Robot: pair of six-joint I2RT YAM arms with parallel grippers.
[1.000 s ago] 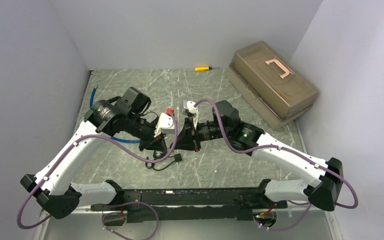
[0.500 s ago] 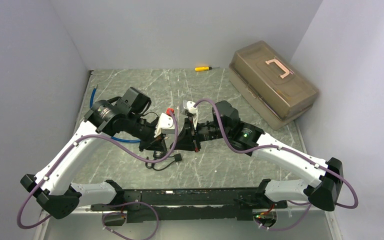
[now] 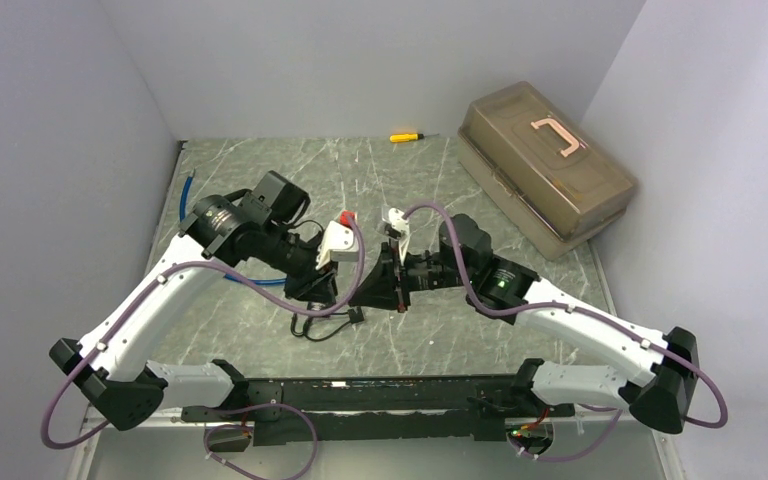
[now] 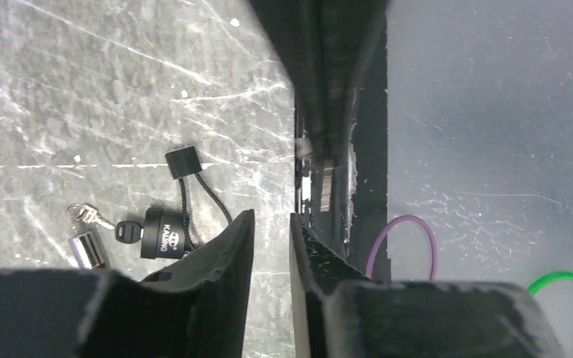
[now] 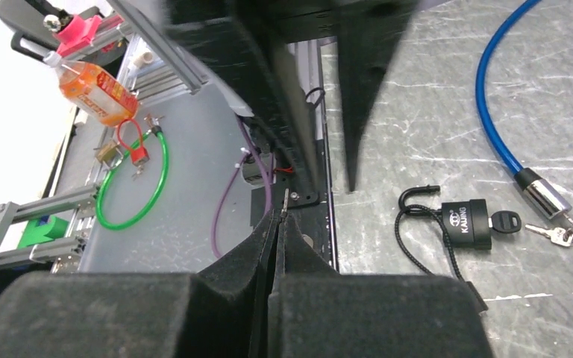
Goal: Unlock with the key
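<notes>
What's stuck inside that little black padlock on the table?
A key sits in the padlock, and only its black head shows. The blade cannot be seen, because it is covered by the padlock.

A key [image 5: 504, 221] sits in the padlock [image 5: 465, 224], near the closed gripper [image 5: 277, 224].

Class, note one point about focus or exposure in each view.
Top view: even, soft light, faint shadows. Left wrist: near fingers dark and blurred, padlock fairly sharp. Right wrist: top-left corner washed out white, padlock lettering readable.
</notes>
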